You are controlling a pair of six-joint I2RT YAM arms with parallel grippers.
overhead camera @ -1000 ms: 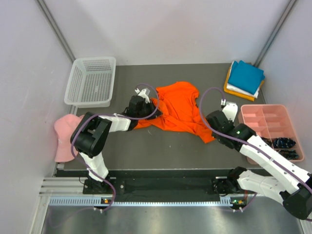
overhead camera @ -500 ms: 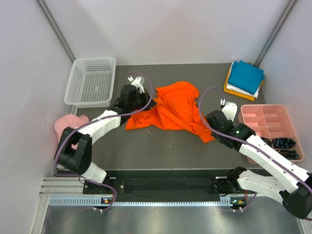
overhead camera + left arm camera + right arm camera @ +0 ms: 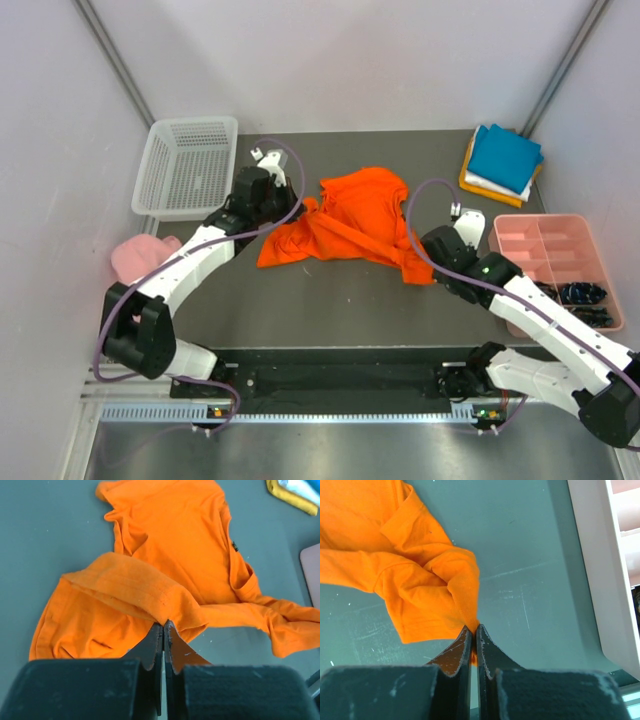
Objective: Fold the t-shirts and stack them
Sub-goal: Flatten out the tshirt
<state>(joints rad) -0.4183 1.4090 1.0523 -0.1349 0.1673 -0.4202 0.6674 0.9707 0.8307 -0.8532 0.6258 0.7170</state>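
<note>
Left end effector [image 3: 163,625] and right end effector [image 3: 472,628] each pinch the mid-frame orange t-shirt [image 3: 360,215] thinly; spreading could slip it free.

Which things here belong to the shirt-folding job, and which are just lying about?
Job: orange shirt, gripped at both ends; folded stack, teal on top.
Lying about: basket; pink cap; pink tray.

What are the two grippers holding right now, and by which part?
Both are shut on the crumpled bright orange fabric t-shirt: the left gripper pinches a raised fold on its left side, the right gripper a bunched corner at its right end.
</note>
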